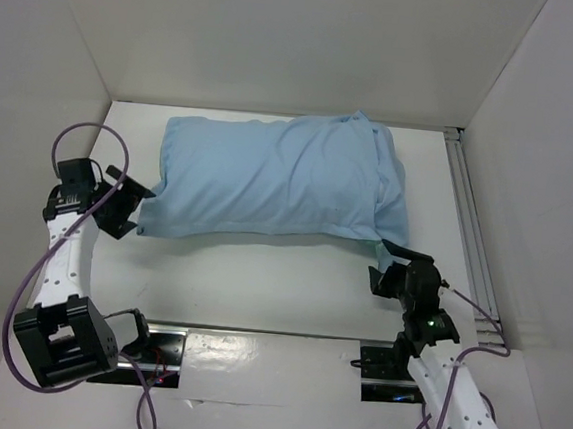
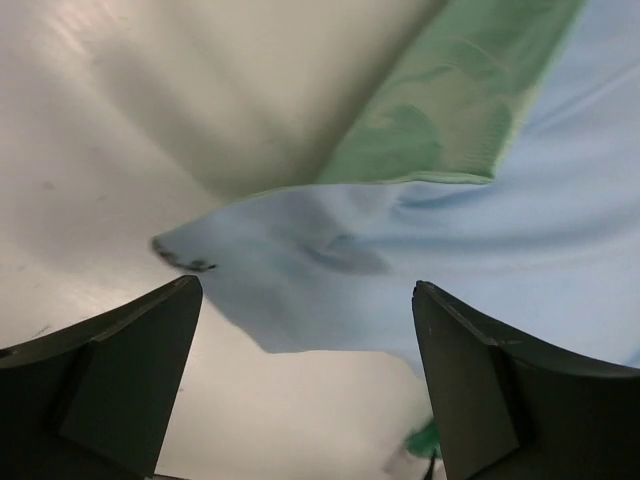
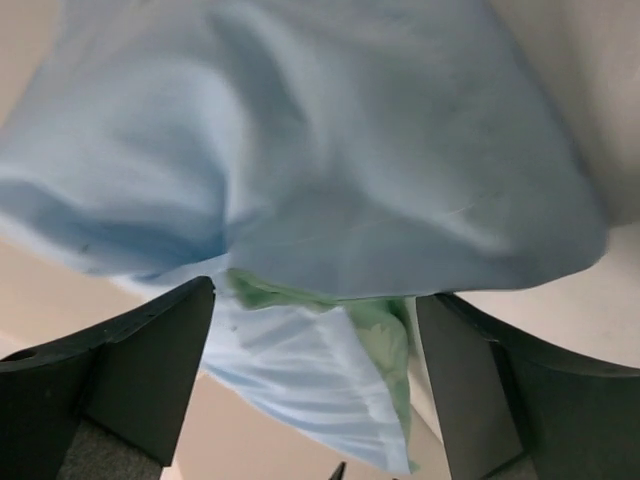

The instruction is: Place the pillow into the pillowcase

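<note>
The pale blue pillowcase lies plump and wrinkled across the far half of the white table, bulging as if stuffed. The pillow is hidden; no white cushion shows. My left gripper stands open at the case's near-left corner. In the left wrist view that corner lies just ahead of the spread gripper, with a green underside beyond. My right gripper is open at the near-right corner. There a loose blue flap with green lining hangs between the wide fingers of the gripper, under the bulging pillowcase.
White walls box in the table on the left, back and right. An aluminium rail runs along the right side. Black base plates and purple cables sit at the near edge.
</note>
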Available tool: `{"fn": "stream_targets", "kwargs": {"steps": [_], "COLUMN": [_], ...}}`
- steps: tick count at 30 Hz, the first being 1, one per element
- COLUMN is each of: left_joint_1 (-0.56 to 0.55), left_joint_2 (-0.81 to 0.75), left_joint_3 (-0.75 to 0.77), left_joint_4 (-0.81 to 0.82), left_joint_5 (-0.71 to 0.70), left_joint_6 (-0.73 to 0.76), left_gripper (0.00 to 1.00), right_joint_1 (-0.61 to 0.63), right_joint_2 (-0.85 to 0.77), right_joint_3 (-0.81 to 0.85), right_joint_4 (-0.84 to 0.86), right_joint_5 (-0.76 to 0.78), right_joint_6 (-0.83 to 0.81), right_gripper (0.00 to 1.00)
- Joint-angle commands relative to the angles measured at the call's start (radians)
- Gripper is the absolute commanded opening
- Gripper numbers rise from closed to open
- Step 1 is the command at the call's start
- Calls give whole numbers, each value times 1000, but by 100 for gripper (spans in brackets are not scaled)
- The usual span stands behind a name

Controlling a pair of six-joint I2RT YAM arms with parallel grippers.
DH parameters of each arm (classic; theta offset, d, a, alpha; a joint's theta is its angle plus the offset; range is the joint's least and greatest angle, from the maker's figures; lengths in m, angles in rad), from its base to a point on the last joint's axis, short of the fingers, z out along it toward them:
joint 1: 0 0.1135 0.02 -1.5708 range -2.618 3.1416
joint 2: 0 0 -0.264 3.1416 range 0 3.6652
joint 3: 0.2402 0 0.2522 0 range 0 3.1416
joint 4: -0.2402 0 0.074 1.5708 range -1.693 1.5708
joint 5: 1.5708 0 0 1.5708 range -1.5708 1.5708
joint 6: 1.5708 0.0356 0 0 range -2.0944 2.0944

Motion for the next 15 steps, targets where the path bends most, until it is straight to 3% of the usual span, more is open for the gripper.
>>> {"fn": "stream_targets", "kwargs": {"steps": [1,5,8,11,15], "left_joint_1": [12,34,43,43,43], "left_joint_2": [-63,-91,-91,-56,24], "left_joint_3": [7,-33,-77,-129,-168], "left_joint_4": [-123,-123,-61,28,137], "left_joint_5": [-155,-198,-146,-96,6], "left_joint_6": [37,25,5,-24,-46], "left_gripper": [100,100,100,100,100], "right_joint_1": [-7,-7,-7,-7,-7], "right_joint_2": [-84,-231,-274,-273,-120], "right_joint_3": [93,156,144,84,35], "right_joint_4": [-125,-393,-443,-372,-136], "right_joint_5": [63,112,121,103,74], "right_joint_6": [-23,-14,12,21,17], "right_gripper": [90,93,94,94,94]}}
